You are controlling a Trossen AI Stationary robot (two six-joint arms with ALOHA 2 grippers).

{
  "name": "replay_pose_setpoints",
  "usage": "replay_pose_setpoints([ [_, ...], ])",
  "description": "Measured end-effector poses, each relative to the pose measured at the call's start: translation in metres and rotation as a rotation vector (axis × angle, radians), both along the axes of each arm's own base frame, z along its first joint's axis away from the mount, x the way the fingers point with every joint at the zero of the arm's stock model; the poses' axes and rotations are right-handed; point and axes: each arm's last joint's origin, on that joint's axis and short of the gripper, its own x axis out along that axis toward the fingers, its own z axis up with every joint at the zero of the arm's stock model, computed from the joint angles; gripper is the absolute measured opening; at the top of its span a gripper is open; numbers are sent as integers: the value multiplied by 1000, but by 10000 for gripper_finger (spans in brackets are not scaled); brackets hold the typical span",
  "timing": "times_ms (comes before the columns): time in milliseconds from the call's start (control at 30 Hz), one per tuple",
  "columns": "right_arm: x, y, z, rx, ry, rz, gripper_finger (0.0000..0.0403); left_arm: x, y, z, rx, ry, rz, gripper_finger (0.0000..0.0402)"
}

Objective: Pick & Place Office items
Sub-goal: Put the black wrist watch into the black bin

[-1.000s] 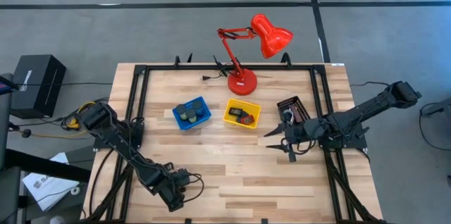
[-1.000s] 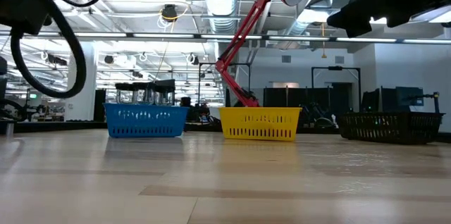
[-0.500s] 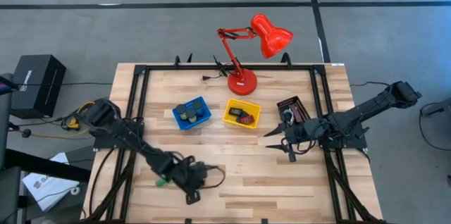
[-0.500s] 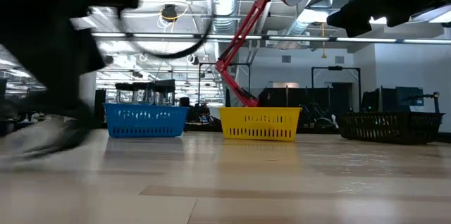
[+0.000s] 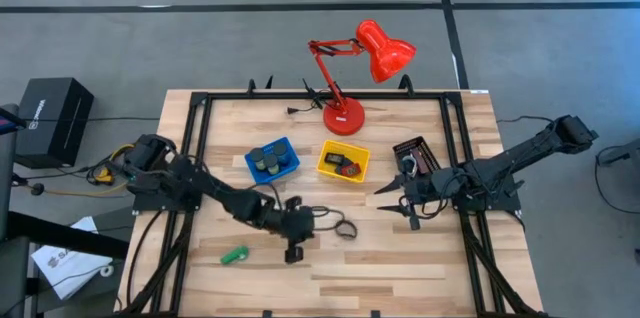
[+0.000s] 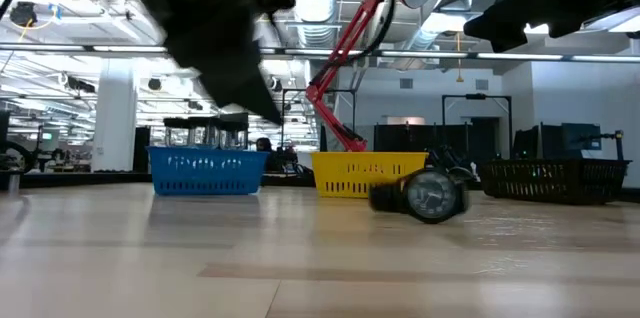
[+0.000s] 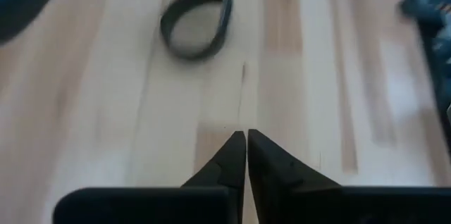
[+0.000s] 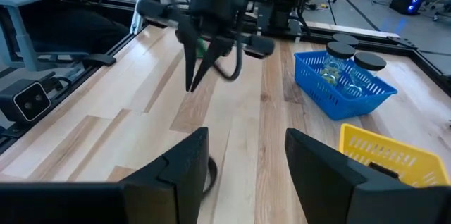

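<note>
My left gripper (image 5: 292, 254) (image 7: 245, 145) hovers shut over the middle of the table, fingers pointing down, holding nothing. A dark wristwatch with a looped band (image 5: 345, 228) (image 7: 196, 32) (image 6: 430, 196) lies on the wood just to its right. A green clip (image 5: 234, 254) lies on the table to its left. Clear jars with dark lids sit in the blue tray (image 5: 287, 170), and red and black items in the yellow tray (image 5: 326, 167). My right gripper (image 5: 397, 205) (image 8: 245, 157) waits open at the right, above the table.
A big red desk lamp (image 5: 345, 116) stands at the far edge behind the trays. A black tray (image 5: 412, 146) sits at the right near my right arm. Bare wood lies along the near edge.
My left gripper has swung fast from the near left corner toward the table's right and far side, to the middle. The green clip now lies on the wood where the gripper passed. The wristwatch has come to lie in the middle, where the low view showed nothing before.
</note>
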Motion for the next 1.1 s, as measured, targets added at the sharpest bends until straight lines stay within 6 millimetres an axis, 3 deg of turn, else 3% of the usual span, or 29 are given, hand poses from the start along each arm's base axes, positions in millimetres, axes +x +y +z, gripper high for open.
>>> replay_pose_setpoints([
  [233,0,0,0,-6,-1,2,179,23,17,19,70,-260,-129,65],
  [400,2,1,-4,13,26,14,179,26,26,19,26,-258,-69,112],
  [600,18,10,-27,-1,109,73,179,25,25,18,-35,-226,-84,123],
  [800,43,21,-40,-11,209,124,179,2,31,32,36,-116,-145,110],
  [967,66,33,-46,4,284,185,179,-25,44,62,140,-236,-47,104],
  [1100,80,40,-57,-24,394,191,179,-50,54,75,190,-308,54,104],
])
